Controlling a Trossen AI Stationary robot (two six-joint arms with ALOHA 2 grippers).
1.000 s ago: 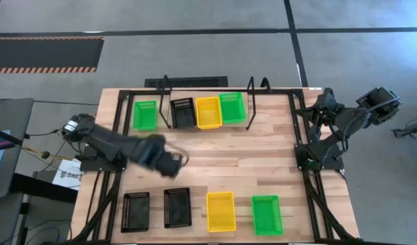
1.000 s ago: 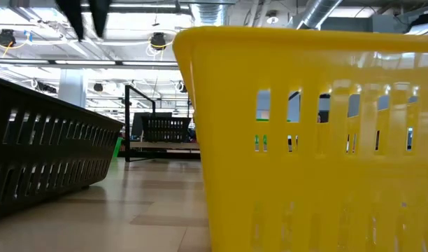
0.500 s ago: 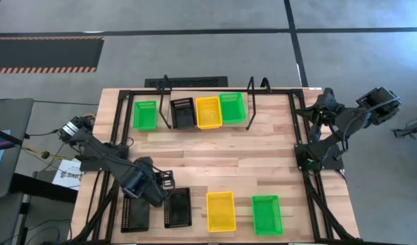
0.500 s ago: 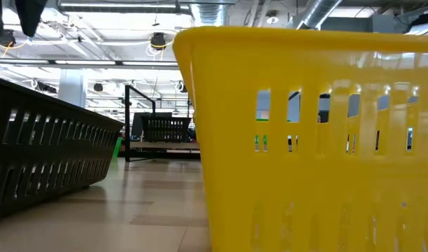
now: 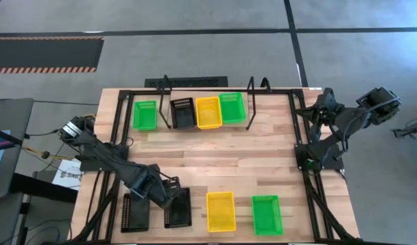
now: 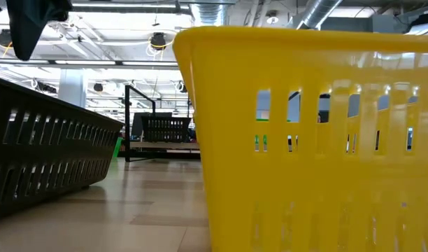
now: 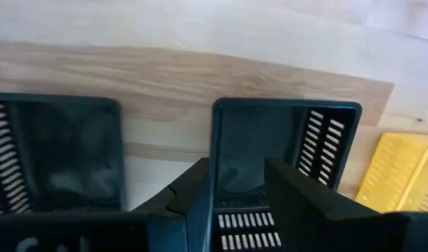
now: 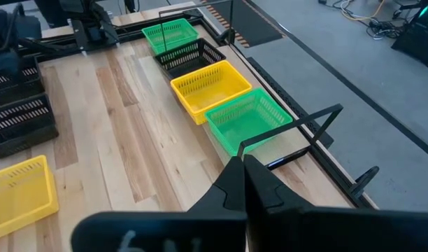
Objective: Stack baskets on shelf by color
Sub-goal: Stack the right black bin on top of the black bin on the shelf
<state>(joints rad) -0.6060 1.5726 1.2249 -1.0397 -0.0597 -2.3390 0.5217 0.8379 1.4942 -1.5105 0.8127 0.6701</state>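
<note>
Wooden bench (image 5: pixel 215 163) carries our work: our left gripper (image 5: pixel 169 192), fingers parted and straddling the black basket's (image 5: pixel 178 209) rim for a grasp bound for the shelf (image 5: pixel 208 129); right gripper (image 8: pixel 245 183) waits clenched, empty.

Near black basket (image 5: pixel 177 207) partly hidden under left gripper (image 5: pixel 169 191) overhead.

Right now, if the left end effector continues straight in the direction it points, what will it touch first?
Probably the near wall of the black basket beside the yellow basket: the open left end effector straddles its rim, though depth is unclear.
</note>
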